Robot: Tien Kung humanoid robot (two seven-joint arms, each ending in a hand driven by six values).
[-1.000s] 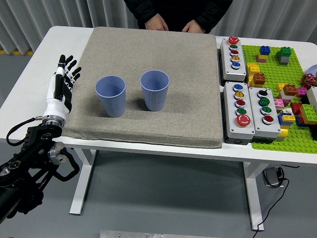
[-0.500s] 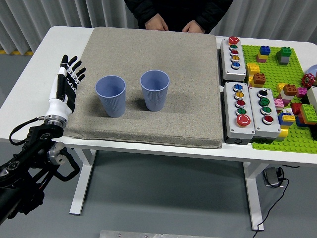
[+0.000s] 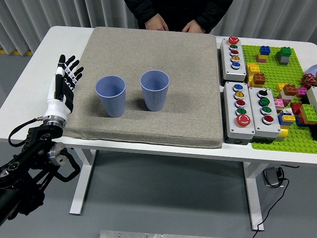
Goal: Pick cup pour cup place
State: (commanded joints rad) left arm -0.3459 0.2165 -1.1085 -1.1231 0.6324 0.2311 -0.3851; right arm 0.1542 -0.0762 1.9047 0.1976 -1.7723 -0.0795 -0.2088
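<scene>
Two blue ribbed cups stand upright on the grey mat (image 3: 148,54): the left cup (image 3: 110,95) and the right cup (image 3: 155,89), a short gap between them. My left hand (image 3: 66,78) hovers over the table's left side, just off the mat's edge, its fingers spread and empty, about a hand's width left of the left cup. The right arm is out of view. What the cups hold cannot be seen.
A person stands at the far side, both hands (image 3: 171,23) resting on the mat's far edge. Button boxes (image 3: 245,104) sit right of the mat. A green baseplate (image 3: 287,84) with loose bricks fills the right end.
My left hand shifted slightly right and then back left, staying spread beside the mat. The cups and the person's hands have not moved.
</scene>
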